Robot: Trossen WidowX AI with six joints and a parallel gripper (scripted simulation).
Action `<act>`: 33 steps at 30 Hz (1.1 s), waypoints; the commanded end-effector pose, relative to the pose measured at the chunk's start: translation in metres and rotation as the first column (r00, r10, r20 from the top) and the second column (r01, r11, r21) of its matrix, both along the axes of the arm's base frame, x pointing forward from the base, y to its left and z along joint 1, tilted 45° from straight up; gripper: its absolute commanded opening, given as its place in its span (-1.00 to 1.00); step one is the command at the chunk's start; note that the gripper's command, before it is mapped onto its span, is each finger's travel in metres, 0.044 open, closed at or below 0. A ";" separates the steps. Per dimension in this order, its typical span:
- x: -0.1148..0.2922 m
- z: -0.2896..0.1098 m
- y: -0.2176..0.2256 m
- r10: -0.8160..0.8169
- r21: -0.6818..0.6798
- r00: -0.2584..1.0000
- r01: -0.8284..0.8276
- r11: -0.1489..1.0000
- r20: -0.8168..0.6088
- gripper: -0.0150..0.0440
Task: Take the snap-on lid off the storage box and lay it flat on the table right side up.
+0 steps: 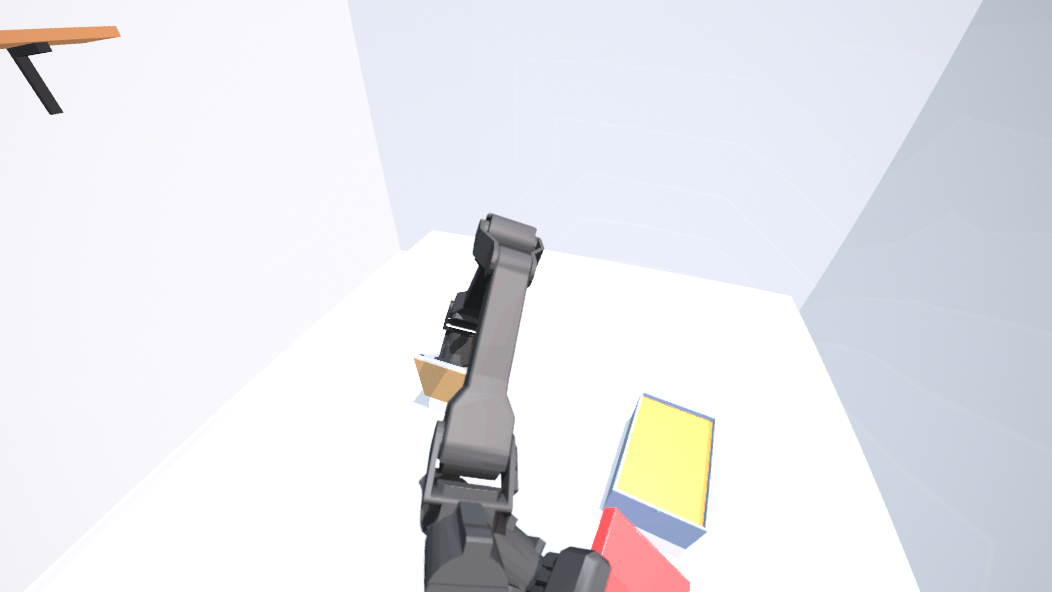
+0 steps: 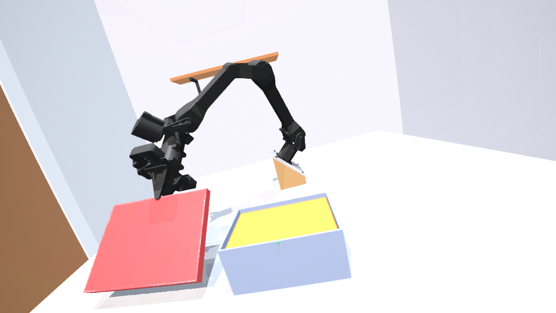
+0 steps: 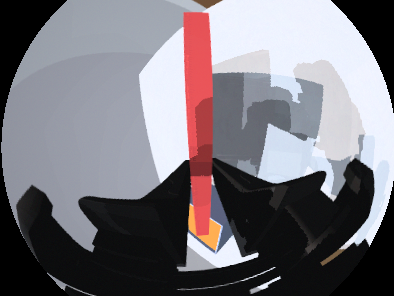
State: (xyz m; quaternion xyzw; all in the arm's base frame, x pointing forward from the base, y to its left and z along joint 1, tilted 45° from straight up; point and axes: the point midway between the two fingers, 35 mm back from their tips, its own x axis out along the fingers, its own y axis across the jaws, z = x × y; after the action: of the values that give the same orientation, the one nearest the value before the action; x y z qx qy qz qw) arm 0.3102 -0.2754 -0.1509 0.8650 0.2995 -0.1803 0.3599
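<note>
The storage box [image 2: 287, 255] [image 1: 656, 524] is pale blue with a yellow inside and stands open on the white table. The flat red lid [image 2: 155, 241] [image 1: 632, 555] [image 3: 197, 104] hangs to the left of the box, right side up, tilted steeply, with its near edge low over the table. My gripper [image 2: 158, 195] [image 3: 200, 163] is shut on the lid's far edge. In the wrist view the lid shows edge-on as a red strip between the black fingers.
The arm's base sits on a tan wedge block [image 2: 289, 177] [image 1: 437, 379] behind the box. A brown panel [image 2: 30, 218] stands at the left past the table's edge. An orange shelf [image 2: 225, 67] [image 1: 58, 36] hangs on the wall.
</note>
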 end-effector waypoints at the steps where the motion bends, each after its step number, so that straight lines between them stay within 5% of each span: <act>1: 0.000 -0.002 0.004 -0.001 0.008 1.000 0.001 1.000 0.006 -0.49; 33: 0.000 -0.020 0.021 -0.001 0.009 1.000 0.001 1.000 0.007 -0.49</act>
State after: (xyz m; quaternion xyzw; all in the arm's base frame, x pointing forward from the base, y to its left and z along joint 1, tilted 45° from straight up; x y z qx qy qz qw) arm 0.3104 -0.2570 -0.1699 0.8655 0.2992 -0.1791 0.3596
